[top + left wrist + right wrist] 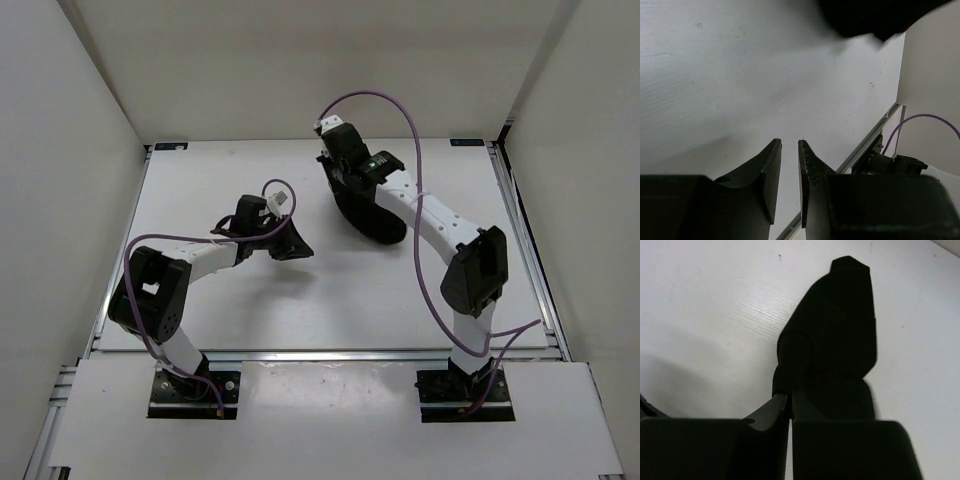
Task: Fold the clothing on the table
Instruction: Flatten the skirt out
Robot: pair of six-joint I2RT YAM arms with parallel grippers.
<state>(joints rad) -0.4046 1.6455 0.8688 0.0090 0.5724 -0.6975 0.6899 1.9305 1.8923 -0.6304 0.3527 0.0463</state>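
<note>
The clothing [372, 222] is a bunched black fabric piece hanging from my right gripper above the white table [330, 290], right of centre toward the back. My right gripper [343, 188] holds its far left end. In the right wrist view the right gripper [790, 396] is shut on the near edge of the clothing [835, 335], which stretches away from the fingertips. My left gripper [300, 248] sits left of the clothing, apart from it, pointing right. In the left wrist view the left gripper [790, 142] stands open by a narrow gap with only bare table between its fingers. The clothing [865, 17] shows at that view's top edge.
Metal rails [520, 230] run along the table's sides, and white walls [80, 130] close in the left, back and right. A purple cable [405, 105] loops above the right arm, and another [150, 245] trails over the left arm.
</note>
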